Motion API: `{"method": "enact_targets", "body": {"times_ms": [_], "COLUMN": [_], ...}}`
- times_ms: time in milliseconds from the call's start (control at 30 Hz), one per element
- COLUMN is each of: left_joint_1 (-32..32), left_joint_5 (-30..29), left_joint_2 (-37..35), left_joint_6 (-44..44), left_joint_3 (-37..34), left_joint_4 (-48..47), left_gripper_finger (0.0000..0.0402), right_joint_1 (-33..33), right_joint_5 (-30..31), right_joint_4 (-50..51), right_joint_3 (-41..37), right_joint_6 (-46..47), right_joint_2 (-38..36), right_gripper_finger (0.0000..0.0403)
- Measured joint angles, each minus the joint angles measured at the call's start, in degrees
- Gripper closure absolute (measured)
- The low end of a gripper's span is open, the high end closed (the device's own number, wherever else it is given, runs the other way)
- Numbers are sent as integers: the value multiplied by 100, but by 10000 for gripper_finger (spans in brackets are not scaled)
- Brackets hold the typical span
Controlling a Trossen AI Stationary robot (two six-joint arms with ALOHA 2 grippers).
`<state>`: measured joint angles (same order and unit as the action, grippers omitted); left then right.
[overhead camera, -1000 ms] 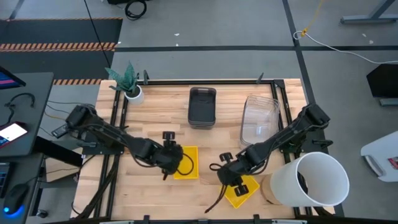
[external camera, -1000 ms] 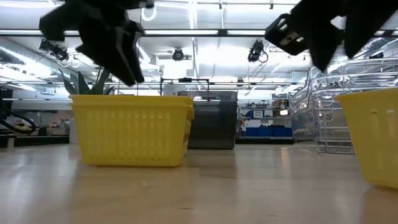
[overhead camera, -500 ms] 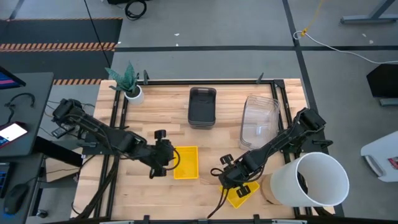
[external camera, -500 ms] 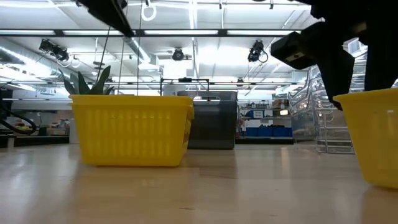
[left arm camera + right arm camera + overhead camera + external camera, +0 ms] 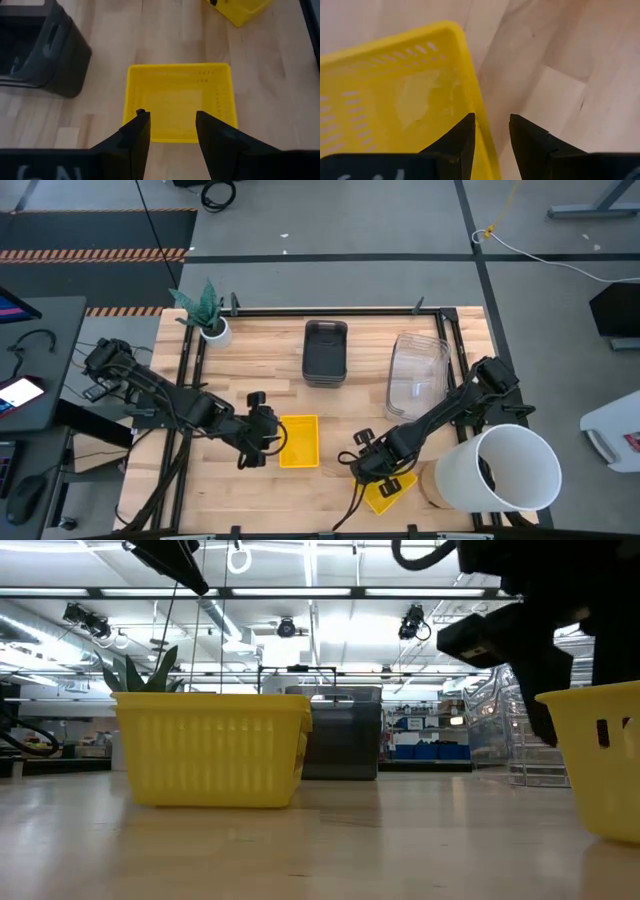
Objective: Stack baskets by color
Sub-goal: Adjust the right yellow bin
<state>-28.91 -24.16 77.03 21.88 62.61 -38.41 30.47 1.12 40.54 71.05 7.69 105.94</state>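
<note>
A yellow basket (image 5: 299, 441) rests on its base on the wooden table (image 5: 240, 360), near the middle. My left gripper (image 5: 262, 435) hangs open just left of and above it, touching nothing; its wrist view shows the basket (image 5: 180, 100) beyond the fingertips. A second yellow basket (image 5: 388, 490) sits turned askew near the front edge. My right gripper (image 5: 492, 132) is open over it, one finger inside its wall (image 5: 472, 95) and one outside, with no touch that shows. A dark grey stack (image 5: 325, 352) and a clear stack (image 5: 417, 370) stand farther back.
A big white bucket (image 5: 508, 470) stands at the front right corner, close beside my right arm. A small white pot with a green plant (image 5: 207, 318) is at the far left corner. Bare wood lies between the two yellow baskets and along the left side.
My left gripper has risen and drawn back toward the table's left edge, off the near yellow basket, which stays in place. My right gripper has sunk toward the askew yellow basket, its fingers now lower at that basket's wall.
</note>
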Motion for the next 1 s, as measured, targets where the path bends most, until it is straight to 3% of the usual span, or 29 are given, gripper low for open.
{"method": "enact_targets", "body": {"times_ms": [367,667,900,1000], "left_joint_1": [0,0,0,0], "left_joint_5": [50,48,50,123], "left_joint_2": [4,11,225,371], "left_joint_6": [-3,20,36,41], "left_joint_3": [0,0,4,2], "left_joint_4": [25,224,641,690], "left_gripper_finger": [237,237,237,237], "right_joint_1": [-543,-1395,-1634,-1582], "right_joint_5": [2391,2475,2487,2451], "right_joint_4": [-294,-25,943,1477], "right_joint_3": [0,51,638,975], "right_joint_6": [406,1651,1697,1280], "right_joint_2": [69,66,45,43], "right_gripper_finger": [277,277,279,279]}}
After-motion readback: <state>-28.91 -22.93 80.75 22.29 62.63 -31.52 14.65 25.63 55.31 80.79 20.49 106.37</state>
